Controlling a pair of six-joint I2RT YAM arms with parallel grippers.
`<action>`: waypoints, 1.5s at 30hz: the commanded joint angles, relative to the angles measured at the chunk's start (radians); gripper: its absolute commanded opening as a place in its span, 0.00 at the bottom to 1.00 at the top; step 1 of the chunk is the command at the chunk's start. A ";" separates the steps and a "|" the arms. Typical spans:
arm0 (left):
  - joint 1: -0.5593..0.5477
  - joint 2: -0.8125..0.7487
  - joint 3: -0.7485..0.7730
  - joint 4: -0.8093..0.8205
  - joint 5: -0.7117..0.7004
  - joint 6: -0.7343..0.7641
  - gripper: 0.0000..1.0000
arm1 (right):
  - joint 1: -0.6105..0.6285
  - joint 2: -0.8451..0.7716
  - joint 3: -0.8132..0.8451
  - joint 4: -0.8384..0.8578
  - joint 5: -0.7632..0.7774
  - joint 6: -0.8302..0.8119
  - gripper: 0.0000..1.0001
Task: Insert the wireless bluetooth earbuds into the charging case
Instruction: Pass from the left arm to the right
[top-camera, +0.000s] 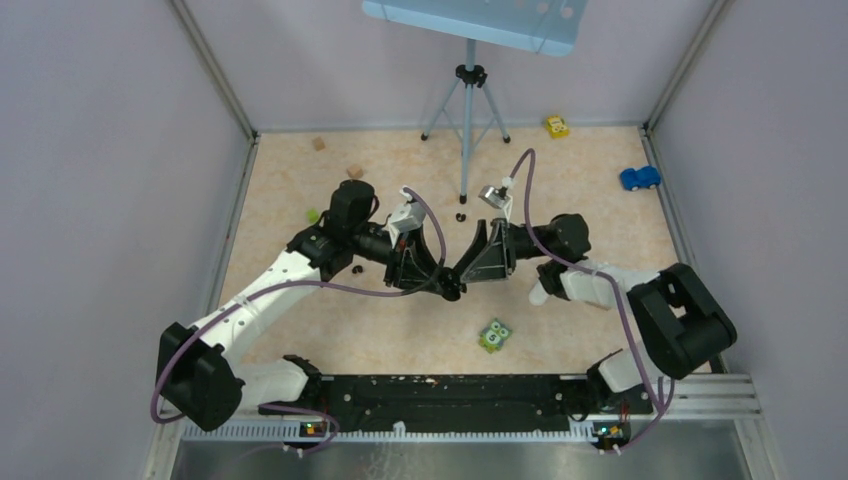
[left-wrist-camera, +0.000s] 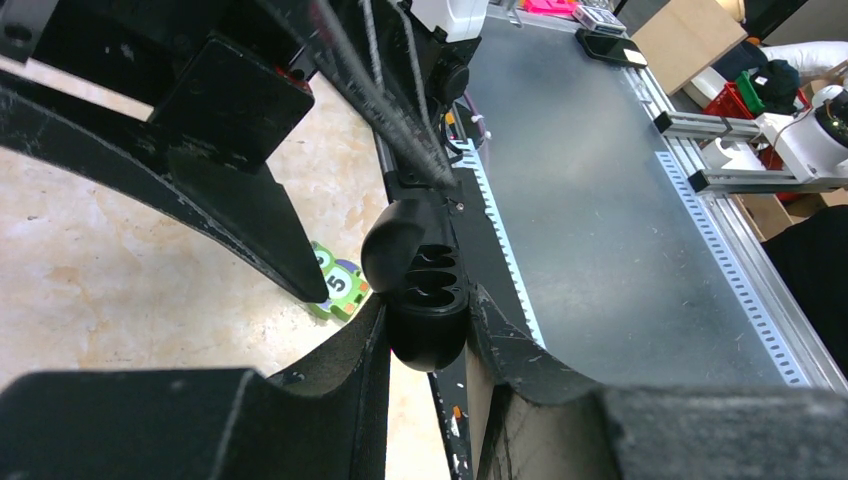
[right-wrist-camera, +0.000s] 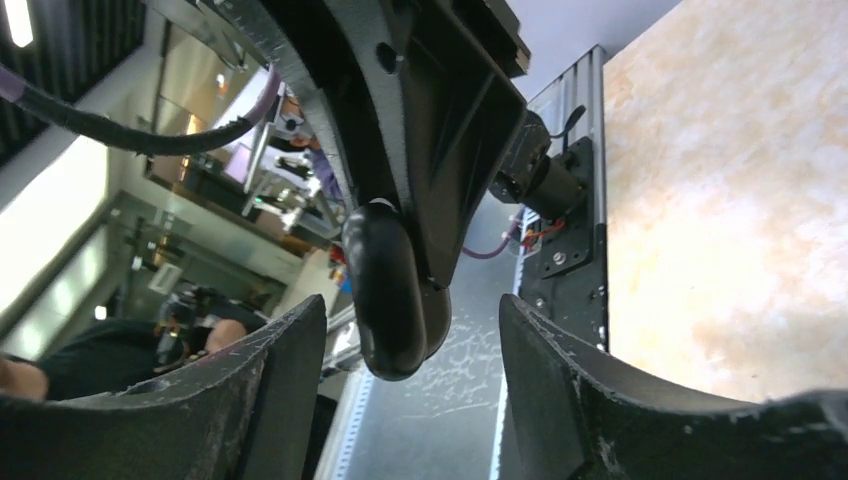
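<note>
My left gripper (left-wrist-camera: 428, 305) pinches the open case (left-wrist-camera: 420, 345), both wells bare, likely presenting it to my right gripper (right-wrist-camera: 412, 305), jaws wide around it, not touching; black earbuds (top-camera: 460, 216) lie on the table (top-camera: 380, 330), one just beyond, near the tripod (top-camera: 468, 120), the other by my left arm.

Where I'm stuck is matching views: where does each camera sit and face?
Top external: overhead behind the robot, facing the table; left arm and right arm show.
Left wrist: on that wrist, facing along the left gripper at the open charging case it grips.
Right wrist: likewise, through the open right gripper at that case.
Shared: both wrist views show the case.
</note>
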 joint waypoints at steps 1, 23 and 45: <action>-0.003 -0.015 0.008 0.026 0.013 0.011 0.00 | 0.020 0.092 0.041 0.450 -0.026 0.272 0.59; -0.003 -0.034 -0.001 0.015 0.002 0.017 0.00 | 0.056 0.129 0.060 0.452 -0.022 0.263 0.42; -0.003 -0.070 -0.008 0.018 -0.058 0.033 0.43 | 0.057 0.138 0.048 0.446 -0.001 0.269 0.00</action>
